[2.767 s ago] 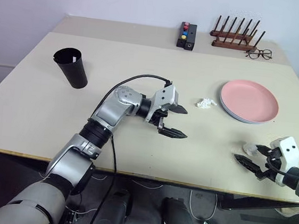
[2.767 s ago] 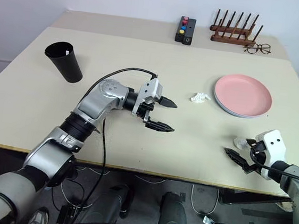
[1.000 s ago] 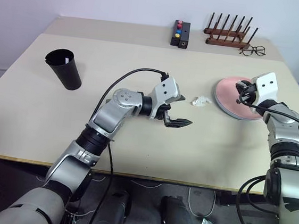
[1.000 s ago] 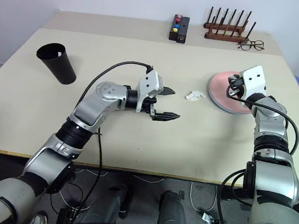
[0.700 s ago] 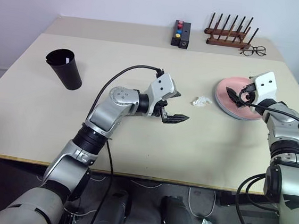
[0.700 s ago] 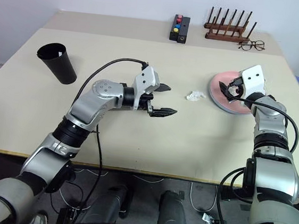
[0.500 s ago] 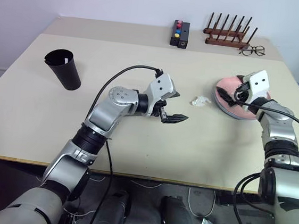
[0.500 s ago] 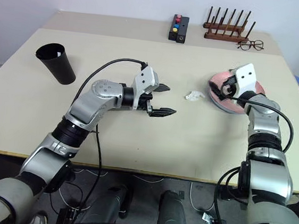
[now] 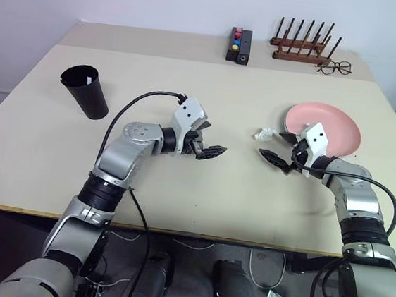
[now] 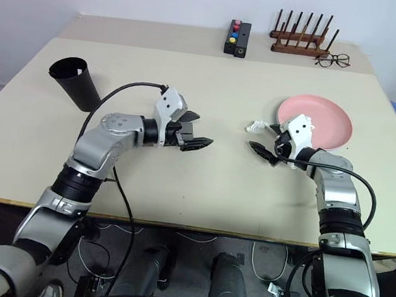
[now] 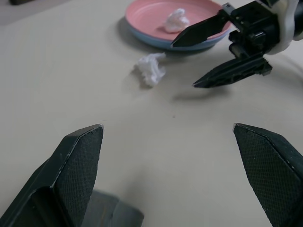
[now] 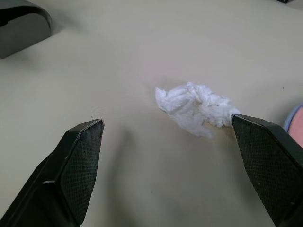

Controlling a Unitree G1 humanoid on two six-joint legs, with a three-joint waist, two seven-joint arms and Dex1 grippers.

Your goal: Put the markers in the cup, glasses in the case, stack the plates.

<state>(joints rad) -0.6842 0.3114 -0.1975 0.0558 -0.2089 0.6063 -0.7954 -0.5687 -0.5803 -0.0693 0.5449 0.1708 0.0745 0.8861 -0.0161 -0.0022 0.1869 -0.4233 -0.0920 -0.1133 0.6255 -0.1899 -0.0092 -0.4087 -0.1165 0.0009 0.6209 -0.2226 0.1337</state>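
Note:
The black cup (image 9: 87, 91) stands at the table's left. The plates sit at the right, stacked: the salmon pink plate (image 9: 335, 125) lies on the light blue plate (image 11: 161, 43). A white tissue wad (image 11: 176, 19) rests on the pink one. My right gripper (image 9: 271, 144) is open, low over the table just left of the plates, its fingers either side of a crumpled tissue (image 12: 194, 109) and not touching it. My left gripper (image 9: 215, 137) is open and empty at mid-table, pointing toward the right gripper. The markers and the case are out of view.
At the back edge stand a black box with coloured buttons (image 9: 238, 45) and a wooden peg rack (image 9: 304, 47), with thin-rimmed clear spectacles (image 9: 334, 66) beside the rack. Bare tabletop lies between the cup and my left arm.
My right gripper opened over the plates, left a tissue wad on the pink plate, then came down and leftward to the tissue on the table. My left gripper drew back to the left.

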